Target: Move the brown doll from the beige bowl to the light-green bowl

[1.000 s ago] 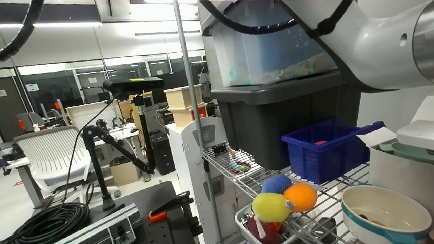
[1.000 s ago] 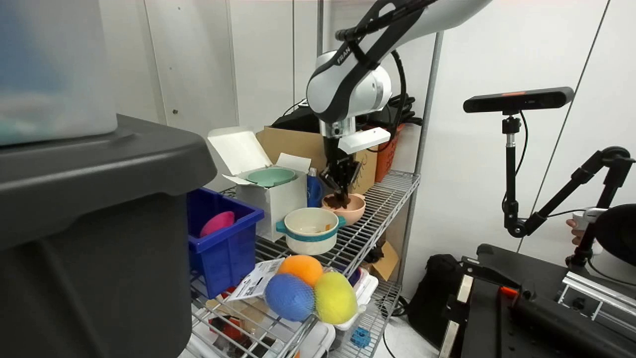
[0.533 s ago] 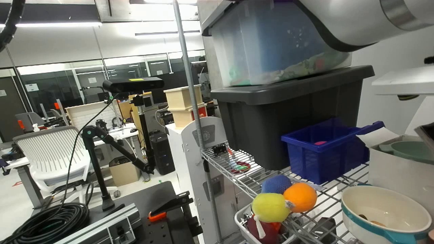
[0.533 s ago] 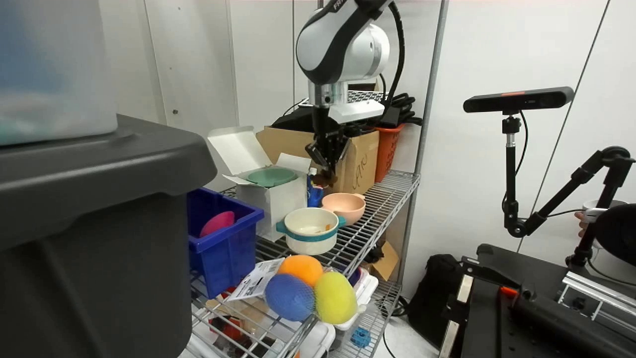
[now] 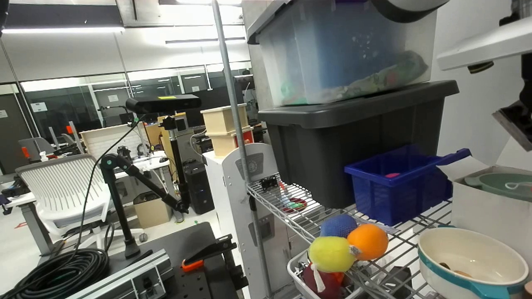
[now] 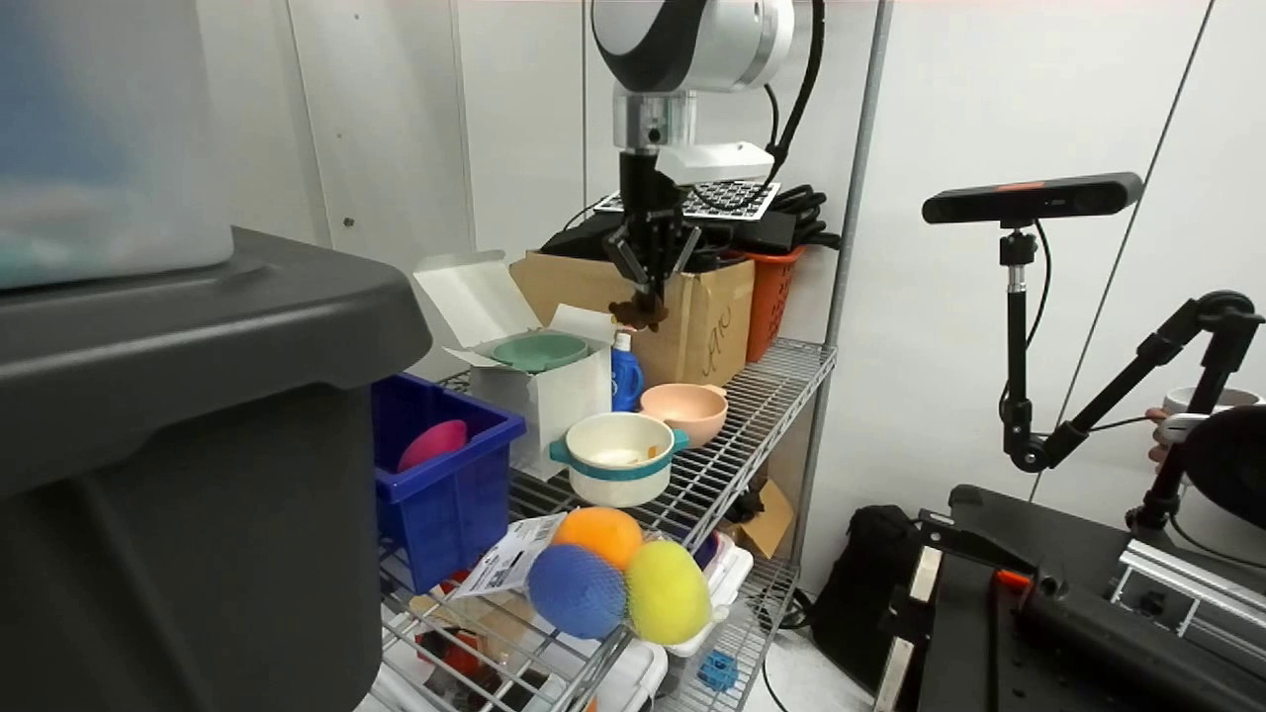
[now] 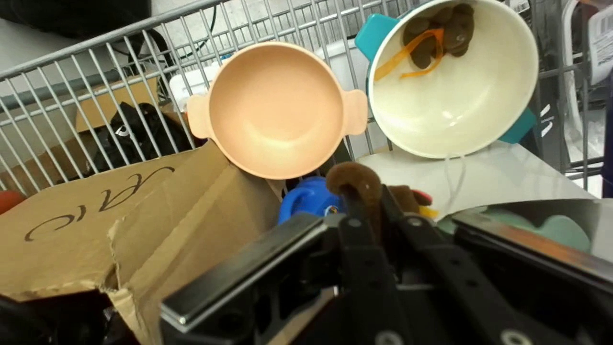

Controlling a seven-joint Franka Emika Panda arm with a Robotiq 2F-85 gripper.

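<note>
1. the brown doll [image 6: 641, 314] hung in the air, well above the wire counter [image 6: 771, 391].
2. the gripper [image 7: 372, 203] was clamped on it, its jaws pressed against the doll from both sides.
3. lower down, as seen in an exterior view, a blue bottle [image 6: 625, 381] stood between an open white box [image 6: 584, 410] and the beige bowl [image 6: 700, 427].
4. the light-green bowl [image 6: 539, 353] sat in the top of that white box, on the left, with the lid [image 6: 480, 297] raised.
5. the beige bowl, pinkish in tone, rested on the counter to the right of the bottle.
6. just beside it and nearer was a cream-and-teal bowl [image 7: 455, 105]; in it lay another brown figure [image 7: 459, 28] and an orange ribbon [image 7: 400, 58].
7. on the far side stood a lettered cardboard box [image 6: 727, 316], with an orange-red basket [image 6: 774, 297] to its right.
8. nearer, and left of the cream-and-teal bowl, was a deep-blue bin [image 6: 450, 534] holding a pink thing [image 6: 432, 445]; what that was could not be told.
9. nearest among these, an orange ball [image 6: 598, 534], a blue ball [image 6: 577, 591] and a yellow ball [image 6: 670, 591] lay bunched together, touching.
</note>
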